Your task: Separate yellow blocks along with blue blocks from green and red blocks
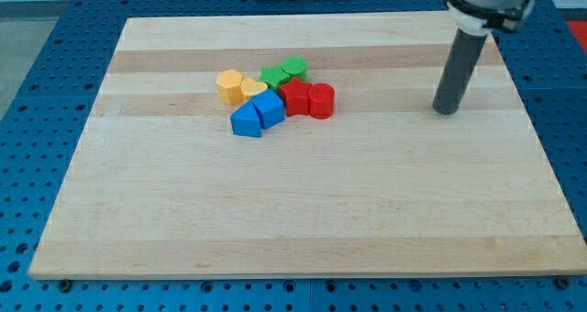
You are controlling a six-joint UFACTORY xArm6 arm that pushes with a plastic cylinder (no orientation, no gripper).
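Nothing is yet separated on the pale wooden board (303, 220). No gripper is fitted; my tip (445, 111), nothing held, stands well to the view's right of the red cylinder (321, 101), taken as landmark. Left of it, touching, lies the red block (297, 98); above-left the green blocks (283, 72); further left the blue blocks (258, 114) and yellow blocks (235, 86). An approach seems needed next; the reds bar the direct path.
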